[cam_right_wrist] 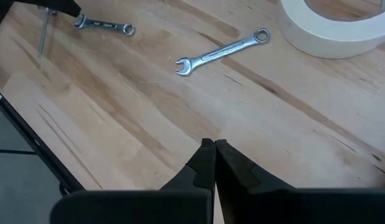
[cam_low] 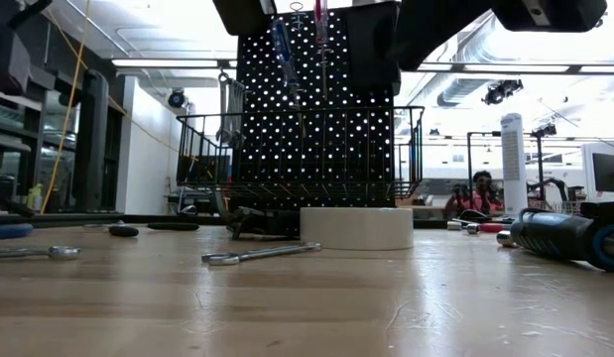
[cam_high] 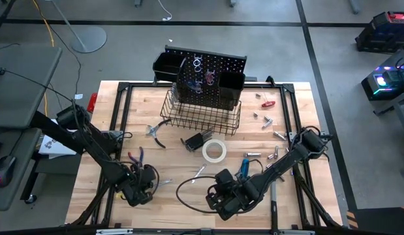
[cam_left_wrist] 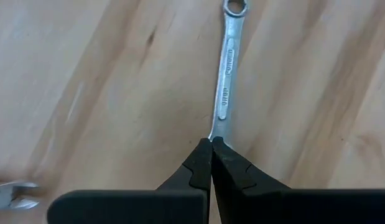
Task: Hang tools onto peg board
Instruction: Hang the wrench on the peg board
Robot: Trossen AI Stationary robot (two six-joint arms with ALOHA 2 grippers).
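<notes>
Pale wood makes up the table (cam_high: 188, 196), and a grey floor lies all around it. At the 12 o'clock side of the table stands the black peg board (cam_high: 211, 81), full of little holes. It has a wire basket (cam_high: 202, 117) at its foot and two black bins on it. A few small tools already hang on the board.

More tools lie flat on the wood. A white tape roll (cam_high: 214, 151) sits near the middle. Red-handled pliers (cam_high: 156, 134) lie at about 9 o'clock from the tape roll.

The left claw (cam_left_wrist: 211, 142) is down at the 7 o'clock part of the table. Its two fingers are pressed tight together, with nothing between them. A silver wrench (cam_left_wrist: 226, 68) lies right at their tips, pointing straight away from them. I cannot tell if the tips touch it.

The right claw (cam_right_wrist: 214, 144) is at about 6 o'clock on the table. It is squeezed tight too and holds nothing. Another silver wrench (cam_right_wrist: 222, 51) lies well ahead of it, with the tape roll farther on.
</notes>
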